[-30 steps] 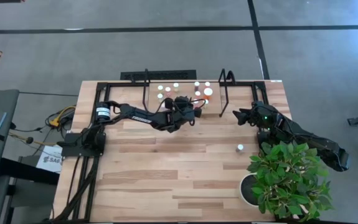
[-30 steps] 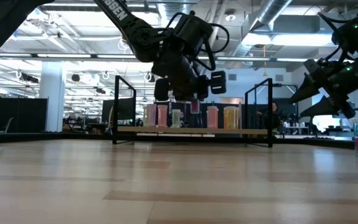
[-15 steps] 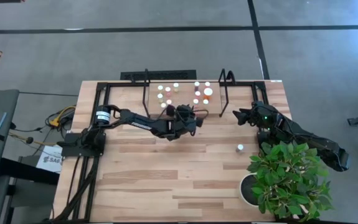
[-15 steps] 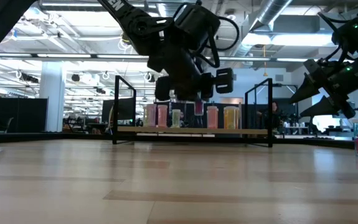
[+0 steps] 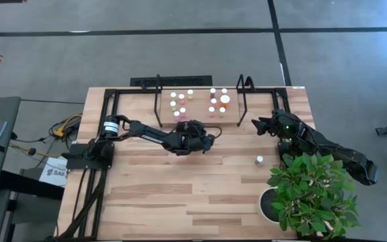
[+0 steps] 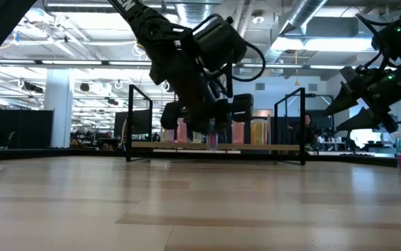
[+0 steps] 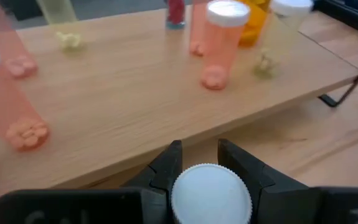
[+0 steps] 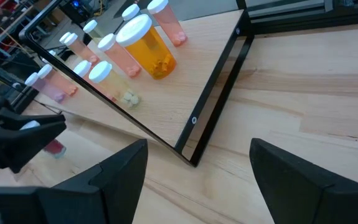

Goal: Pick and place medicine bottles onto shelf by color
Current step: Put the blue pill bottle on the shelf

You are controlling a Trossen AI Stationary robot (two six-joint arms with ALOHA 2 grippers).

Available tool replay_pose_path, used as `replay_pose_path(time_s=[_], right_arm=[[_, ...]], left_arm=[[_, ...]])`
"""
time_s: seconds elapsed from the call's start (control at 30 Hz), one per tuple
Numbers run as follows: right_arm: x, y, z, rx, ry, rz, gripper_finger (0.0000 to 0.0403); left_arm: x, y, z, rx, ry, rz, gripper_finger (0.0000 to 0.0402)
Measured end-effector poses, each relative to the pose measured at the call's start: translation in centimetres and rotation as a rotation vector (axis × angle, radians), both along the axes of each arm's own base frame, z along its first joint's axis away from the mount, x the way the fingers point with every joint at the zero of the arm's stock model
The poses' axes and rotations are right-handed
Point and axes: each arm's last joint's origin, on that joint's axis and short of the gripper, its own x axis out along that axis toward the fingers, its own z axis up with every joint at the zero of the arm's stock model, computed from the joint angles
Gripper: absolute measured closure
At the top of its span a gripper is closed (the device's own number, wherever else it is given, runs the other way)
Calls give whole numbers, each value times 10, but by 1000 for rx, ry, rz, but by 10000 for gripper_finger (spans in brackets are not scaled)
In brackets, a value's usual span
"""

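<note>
Claw [image 7: 197,163] grips white-capped bottle [image 7: 211,194].

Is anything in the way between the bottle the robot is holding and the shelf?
Nothing visible. The left gripper holds a white-capped bottle just in front of the shelf, and the board right ahead is bare, with other bottles farther back.

White block letters run along the upper link of the left arm [image 6: 127,10] in the low view; only the fragment "EN" shows, cut off at the frame's top edge. The white tag [image 5: 54,173] left of the table is too small to read.
</note>
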Motion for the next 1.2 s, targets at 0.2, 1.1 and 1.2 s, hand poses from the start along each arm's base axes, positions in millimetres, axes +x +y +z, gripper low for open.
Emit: replay_pose_path(time_s=[0.2,1.1,1.2], right_arm=[[0,0,0,0,0,0,97],[0,0,0,-3,-4,0,97],[0,0,0,-3,-5,0,97]], left_arm=[[-6,-2,-9,2,-24,10,322],[-3,-8,-34,51,-54,34,308],[-3,-8,-34,51,-55,35,291]])
